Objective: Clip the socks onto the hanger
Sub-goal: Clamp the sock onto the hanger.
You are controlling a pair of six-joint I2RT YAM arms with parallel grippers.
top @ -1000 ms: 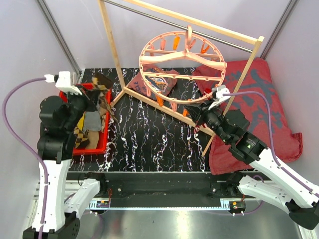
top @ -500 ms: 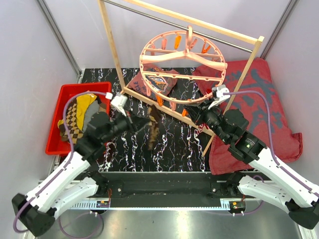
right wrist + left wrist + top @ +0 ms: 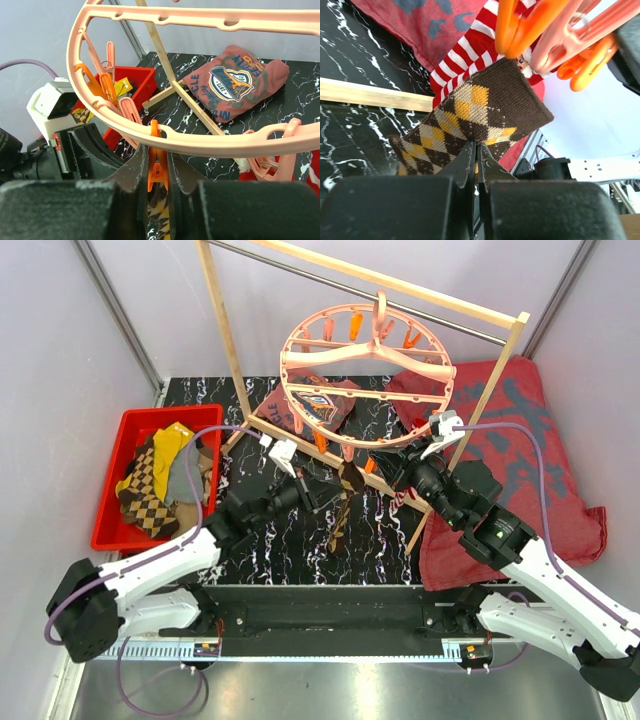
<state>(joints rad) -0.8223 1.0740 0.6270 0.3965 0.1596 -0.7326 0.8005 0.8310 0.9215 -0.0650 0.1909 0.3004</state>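
The salmon-pink ring hanger hangs by its hook from the wooden rack's top bar. My left gripper is shut on a brown-tan argyle sock and holds it up under the hanger's near rim. In the left wrist view the sock sits just below orange clips, with a red-white striped sock behind it. My right gripper is shut on an orange clip hanging from the ring. The argyle sock shows right beneath that clip. More socks lie in the red bin.
A red bin stands at the left. The wooden rack's base bar runs diagonally across the marble table. A red printed shirt lies behind it. A large dark-red patterned cloth covers the right side.
My left arm has swung from the red bin to the right, carrying the argyle sock to under the hanger's near rim. The right gripper has stayed at the clip.
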